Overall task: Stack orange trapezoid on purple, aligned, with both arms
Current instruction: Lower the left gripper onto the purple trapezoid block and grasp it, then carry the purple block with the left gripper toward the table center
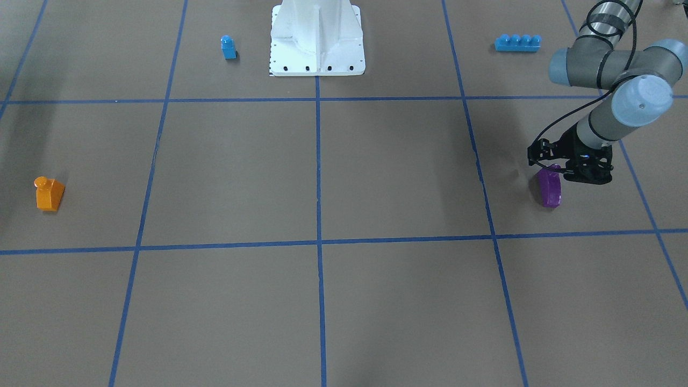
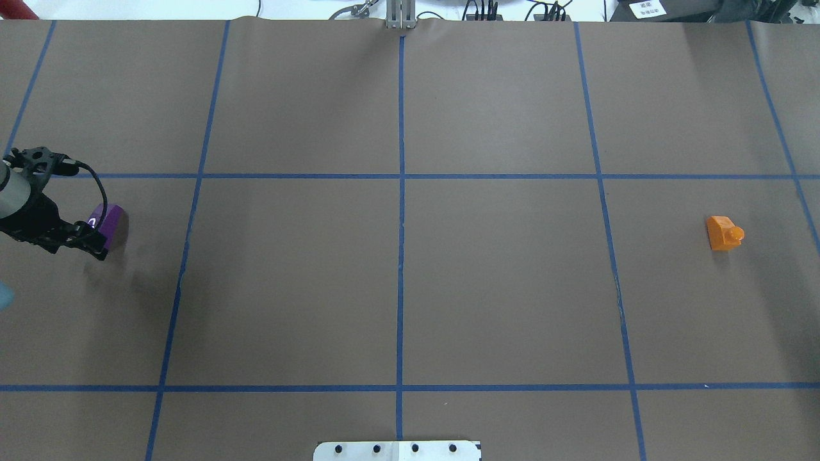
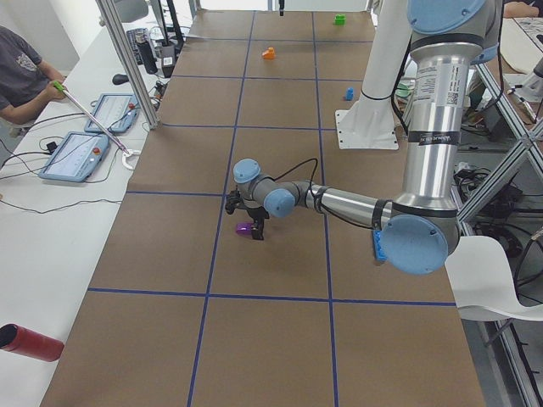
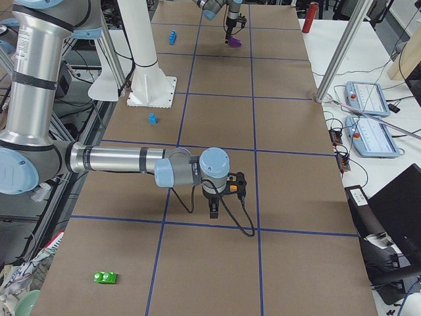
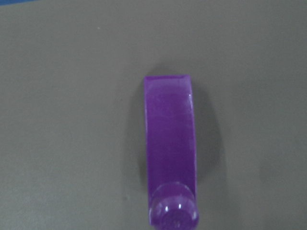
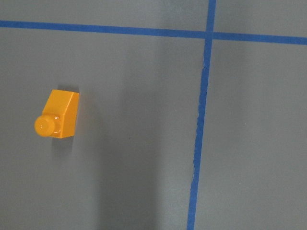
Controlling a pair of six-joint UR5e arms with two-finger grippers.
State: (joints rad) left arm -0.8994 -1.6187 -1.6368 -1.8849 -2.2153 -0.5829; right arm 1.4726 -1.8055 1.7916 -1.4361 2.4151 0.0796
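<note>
- Where the overhead view's left edge cuts off the left arm, the left gripper (image 2: 93, 240) hangs low at the purple brick (image 2: 110, 223) and hides its near end. The jaws are apart, not clamped.
- The long blue four-stud brick (image 1: 517, 43) lies nearer the robot, well apart.
- The white robot base (image 1: 317, 43) stands mid-table, with the small blue one-stud brick (image 1: 228, 47) near it.
- The orange trapezoid (image 2: 722, 232) lies far right, well apart from the other bricks.
- The right gripper (image 4: 214, 209) shows in the right side view, and its jaws are open.
- A green brick (image 4: 104, 277) lies at the lower left in the right side view.
</note>
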